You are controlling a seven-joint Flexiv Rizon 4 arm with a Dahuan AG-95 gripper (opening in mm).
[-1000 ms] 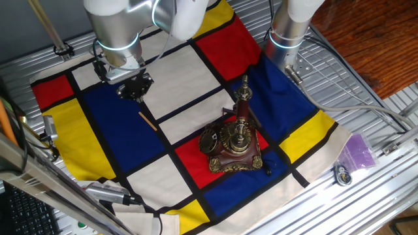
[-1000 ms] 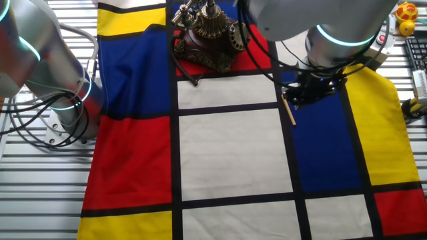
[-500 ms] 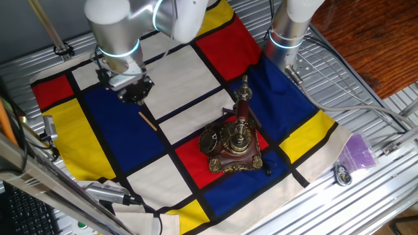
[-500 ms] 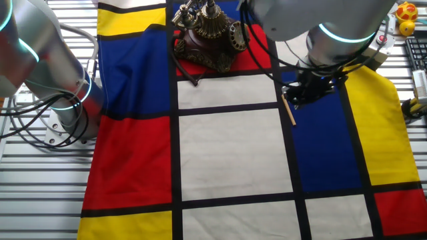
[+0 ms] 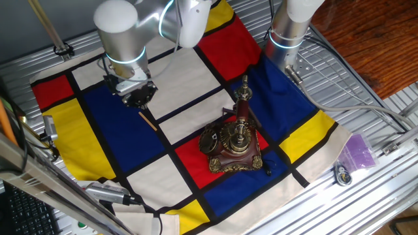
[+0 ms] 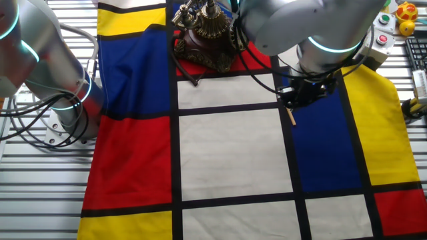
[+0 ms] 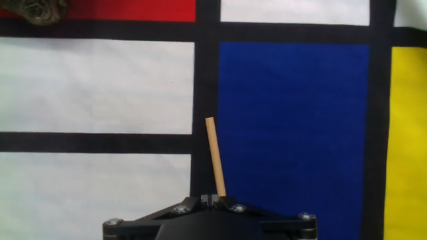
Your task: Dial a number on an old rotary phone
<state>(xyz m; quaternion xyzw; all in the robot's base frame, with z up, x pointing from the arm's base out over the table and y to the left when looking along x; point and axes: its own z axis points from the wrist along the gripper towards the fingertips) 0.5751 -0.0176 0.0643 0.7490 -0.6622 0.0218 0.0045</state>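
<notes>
Your gripper (image 7: 212, 198) hovering over wooden stick (image 7: 215, 157), fingers looking nearly closed at its near end, grip unclear, rotary phone (image 5: 233, 145) sitting well apart.

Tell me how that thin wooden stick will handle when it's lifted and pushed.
The stick looks straight and rigid, so probably stiff, not floppy. Being so thin, it is likely very light. Its round, slender shape on the flat cloth suggests it may roll or pivot if the gripper nudges it.

Directly under the gripper (image 5: 138, 99) lies a thin wooden stick (image 7: 215, 157), reaching forward along a black stripe of the cloth (image 7: 293, 120). The cloth to either side is flat and open. The old rotary phone (image 5: 234, 145) stands well apart, the only tall obstacle.
</notes>
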